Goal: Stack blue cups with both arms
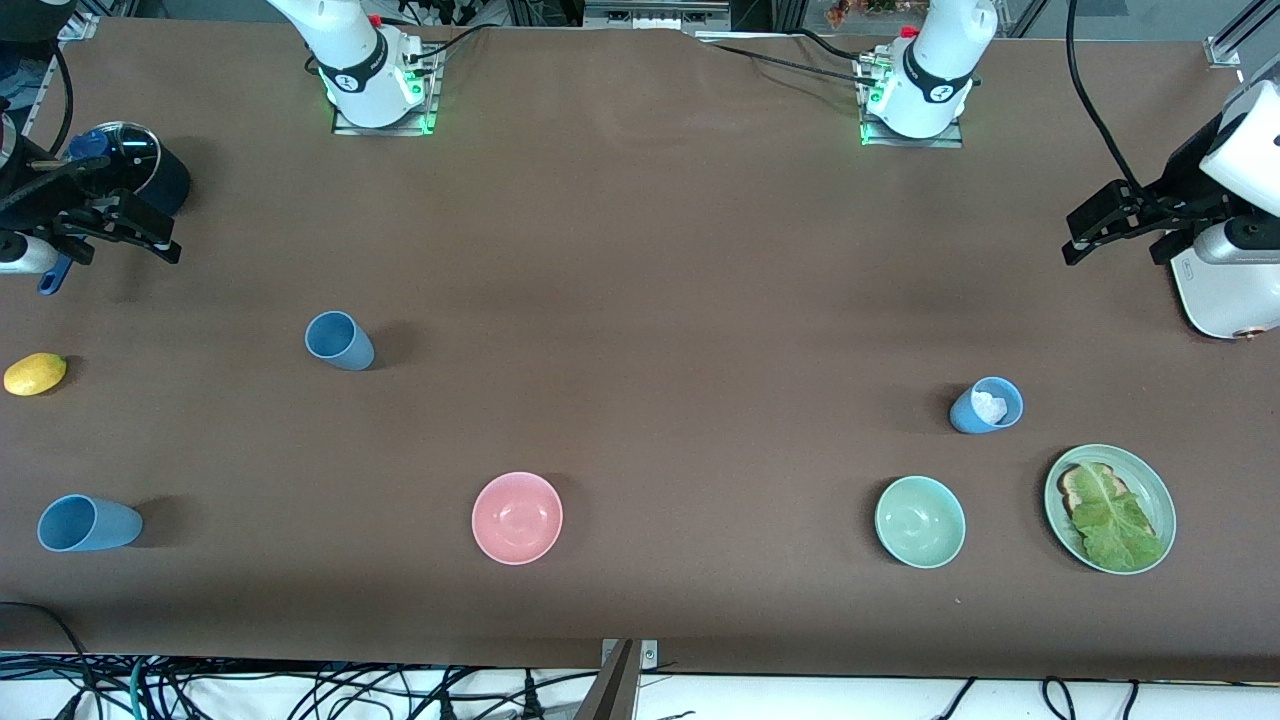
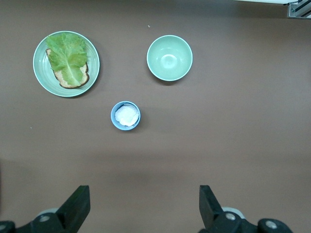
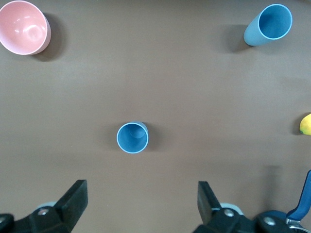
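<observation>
Nothing is stacked yet: three blue cups (image 1: 340, 341) stand well apart on the surface, one holding something white, while the left gripper (image 1: 1118, 222) and right gripper (image 1: 112, 228) hover released, grasping nothing.

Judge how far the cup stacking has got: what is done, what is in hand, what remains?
Done: nothing; all three blue cups stand apart.
In hand: nothing. The left gripper hangs open over the table's left-arm end, the right gripper open by the dark pot.
Left: everything. The cup holding something white, the cup near the right arm and the cup nearest the camera need stacking.
</observation>
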Action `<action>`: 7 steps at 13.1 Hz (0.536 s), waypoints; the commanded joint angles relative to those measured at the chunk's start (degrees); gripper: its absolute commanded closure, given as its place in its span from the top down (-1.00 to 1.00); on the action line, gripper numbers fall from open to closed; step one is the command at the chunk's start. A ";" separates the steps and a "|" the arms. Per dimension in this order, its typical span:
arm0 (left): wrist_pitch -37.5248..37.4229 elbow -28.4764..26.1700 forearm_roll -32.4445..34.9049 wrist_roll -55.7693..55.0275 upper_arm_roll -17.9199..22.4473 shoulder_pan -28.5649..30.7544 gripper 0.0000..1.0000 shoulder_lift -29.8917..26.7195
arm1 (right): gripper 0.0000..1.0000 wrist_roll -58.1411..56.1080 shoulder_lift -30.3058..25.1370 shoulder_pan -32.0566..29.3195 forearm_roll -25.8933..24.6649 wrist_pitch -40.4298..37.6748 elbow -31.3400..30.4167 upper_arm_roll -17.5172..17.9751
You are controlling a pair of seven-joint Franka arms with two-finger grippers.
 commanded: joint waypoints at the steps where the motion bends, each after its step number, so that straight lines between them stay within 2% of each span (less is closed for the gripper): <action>1: -0.70 0.38 0.03 2.35 0.07 0.36 0.98 -0.49 | 1.00 0.51 -0.21 -0.29 -0.19 -0.05 0.29 0.42; 7: -0.79 0.38 0.03 2.89 -0.02 0.80 0.98 -0.49 | 1.00 0.50 -0.21 -0.29 -0.19 -0.05 0.20 0.33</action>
